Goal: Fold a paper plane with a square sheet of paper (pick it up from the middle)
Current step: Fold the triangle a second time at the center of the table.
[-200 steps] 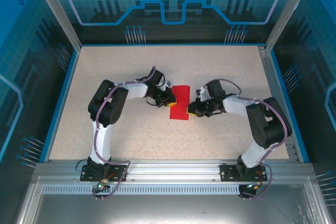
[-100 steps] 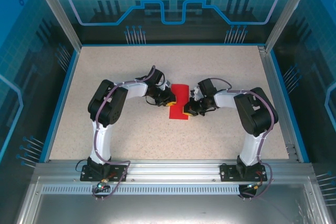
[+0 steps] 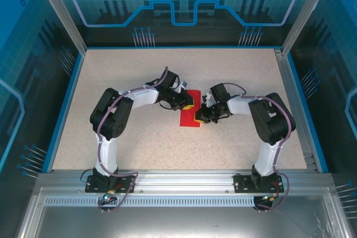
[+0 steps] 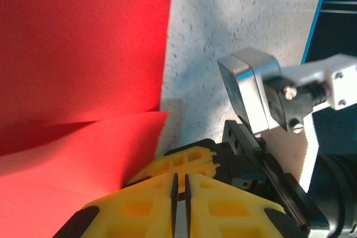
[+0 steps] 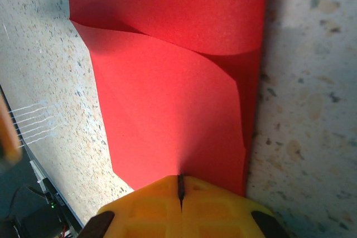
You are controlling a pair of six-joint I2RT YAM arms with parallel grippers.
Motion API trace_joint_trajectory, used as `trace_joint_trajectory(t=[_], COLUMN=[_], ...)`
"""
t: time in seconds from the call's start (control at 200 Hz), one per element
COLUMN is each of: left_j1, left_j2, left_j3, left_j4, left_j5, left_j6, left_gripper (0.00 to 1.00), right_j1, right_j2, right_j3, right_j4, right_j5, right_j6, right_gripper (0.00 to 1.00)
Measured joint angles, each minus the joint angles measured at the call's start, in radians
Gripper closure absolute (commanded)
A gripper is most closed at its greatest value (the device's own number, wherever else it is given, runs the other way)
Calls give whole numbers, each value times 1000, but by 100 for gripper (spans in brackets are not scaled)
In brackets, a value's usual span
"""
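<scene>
Table (image 3: pixel 111 82): speckled beige top with a blue rim, lying under the square sheet of paper (image 3: pixel 188 119). The sheet sits about at its middle.
My left arm (image 3: pixel 114 118): bends in from the sheet's left side, with its wrist over the sheet's far left corner.
My right arm (image 3: pixel 270 121): bends in from the sheet's right side, with its wrist just off the sheet's right edge.
The square sheet of paper: bright red, flat on the table between my two wrists. From above it reads as an upright strip, longer than it is wide. My right wrist camera shows two layers, an upper flap with a curved, slightly lifted edge lying over the lower one.
My left gripper (image 4: pixel 179 185): above the sheet, about midway across its width, and a flap of the sheet runs up to my right gripper, seen beyond these yellow fingers. The fingers are drawn together with only a thin dark slit between them, and I see no red in that slit.
My right gripper (image 5: pixel 180 183): at the sheet's right edge towards its near end. The yellow pads are pressed together and the tips meet the edge of the upper flap. I cannot tell whether the paper is pinched between them.
</scene>
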State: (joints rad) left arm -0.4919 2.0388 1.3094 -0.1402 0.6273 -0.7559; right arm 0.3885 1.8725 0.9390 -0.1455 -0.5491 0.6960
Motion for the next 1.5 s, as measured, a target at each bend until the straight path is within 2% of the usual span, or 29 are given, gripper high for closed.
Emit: trace_joint_trajectory(t=[0.28, 0.65, 1.235, 1.5], left_j1=[-18, -1, 104, 164], left_j2=[71, 73, 72, 48], left_j3=[-40, -39, 2, 15], left_j4=[8, -2, -93, -148], left_j5=[-24, -33, -82, -138], left_j6=[-30, -10, 52, 76], left_gripper=[92, 91, 89, 85], right_j1=[0, 6, 10, 11], right_j2=[0, 0, 8, 9], right_j3=[0, 13, 29, 31], right_j4=[-1, -23, -18, -19], right_j5=[3, 25, 41, 40], right_j6=[0, -8, -16, -14], right_gripper=[96, 100, 100, 100])
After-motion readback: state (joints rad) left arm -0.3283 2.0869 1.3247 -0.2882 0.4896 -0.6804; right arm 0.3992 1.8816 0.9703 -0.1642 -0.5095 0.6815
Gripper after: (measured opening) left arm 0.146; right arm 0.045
